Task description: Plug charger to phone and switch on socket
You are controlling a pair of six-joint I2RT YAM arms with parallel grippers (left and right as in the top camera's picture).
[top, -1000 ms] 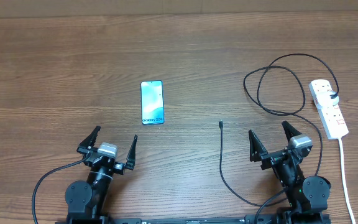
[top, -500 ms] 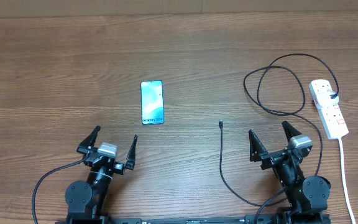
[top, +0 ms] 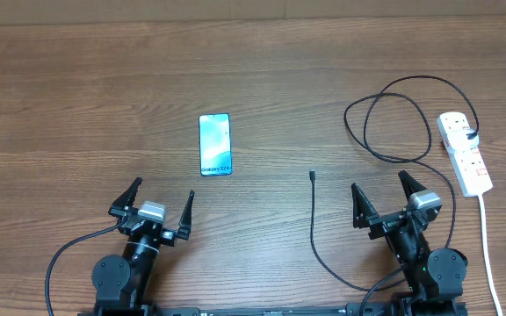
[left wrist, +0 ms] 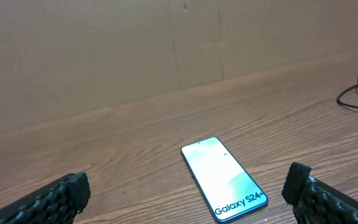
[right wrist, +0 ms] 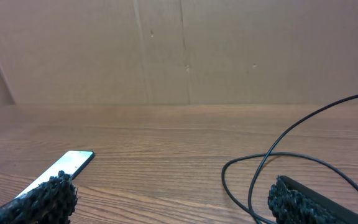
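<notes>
Table (top: 77, 88): flat brown wood-grain surface.
Phone (top: 215, 145): slim rectangle with a glossy light-teal screen reading "Galaxy S24+" and a dark rim. It lies flat left of centre, beyond the left gripper.
Charger (top: 313, 219): thin black cable. Its small connector tip (top: 313, 176) lies free to the right of the phone, well apart from it. The cable runs near toward the right arm's base and coils in wide loops far right, beside the socket.
Socket (top: 464, 154): white elongated plastic strip at the right edge, with small red switches (top: 475, 151), a black plug (top: 471, 134) and a white cord (top: 488, 246) trailing near.
Left gripper (top: 163, 188): fingers spread wide, holding nothing; black knobbly pads (left wrist: 55, 199).
Right gripper (top: 379, 181): likewise spread and unloaded.
Backdrop (left wrist: 104, 50): plain brown cardboard panel.
</notes>
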